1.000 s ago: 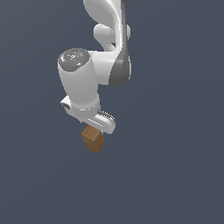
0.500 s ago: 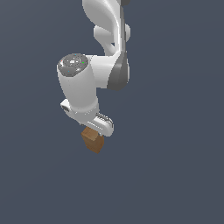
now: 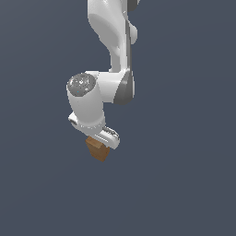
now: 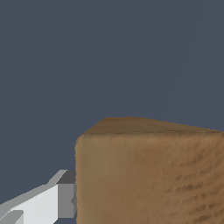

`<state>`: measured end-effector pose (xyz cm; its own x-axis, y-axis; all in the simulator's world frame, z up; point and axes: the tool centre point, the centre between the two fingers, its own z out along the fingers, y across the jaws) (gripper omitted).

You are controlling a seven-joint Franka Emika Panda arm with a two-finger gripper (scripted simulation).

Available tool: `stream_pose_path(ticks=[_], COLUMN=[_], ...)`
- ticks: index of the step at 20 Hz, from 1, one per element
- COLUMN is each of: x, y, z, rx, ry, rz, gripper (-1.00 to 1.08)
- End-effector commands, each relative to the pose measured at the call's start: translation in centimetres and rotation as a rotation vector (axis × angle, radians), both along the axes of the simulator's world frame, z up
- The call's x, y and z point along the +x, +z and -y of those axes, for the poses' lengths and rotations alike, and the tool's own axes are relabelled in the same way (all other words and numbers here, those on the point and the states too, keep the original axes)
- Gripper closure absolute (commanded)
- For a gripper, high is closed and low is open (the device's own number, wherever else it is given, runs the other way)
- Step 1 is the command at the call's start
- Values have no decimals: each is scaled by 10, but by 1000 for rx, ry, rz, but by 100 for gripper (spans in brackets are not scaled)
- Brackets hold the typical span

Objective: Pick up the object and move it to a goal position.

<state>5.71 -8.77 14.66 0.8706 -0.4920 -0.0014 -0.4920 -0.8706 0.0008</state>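
The object point(image 3: 97, 149) — a brown wood-textured block, lighter tan end showing — rests on the plain grey-blue surface

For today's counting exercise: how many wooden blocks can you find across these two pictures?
1. The wooden block sits directly under the white gripper in the exterior view, and it fills the wrist view close up. Nothing suggests another is hidden.

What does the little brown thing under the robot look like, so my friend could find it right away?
Start at the big white robot arm coming down from the top of the exterior view and follow it to its lowest end, the gripper. Right below sits the wooden block, a small brown box with wood grain. It is the only brown thing there; everything else is white, grey or plain dark blue-grey.
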Motion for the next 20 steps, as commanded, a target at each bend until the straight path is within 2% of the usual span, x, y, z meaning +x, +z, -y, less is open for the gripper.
stream_pose_path(ticks=[1,4,5,20], x=[1,2,2,0], y=[-4,-4,-4,3], z=[0,0,0,-4], rx=[0,0,0,0], ry=[0,0,0,0], rz=[2,2,2,0], gripper=[-92,-92,108,108])
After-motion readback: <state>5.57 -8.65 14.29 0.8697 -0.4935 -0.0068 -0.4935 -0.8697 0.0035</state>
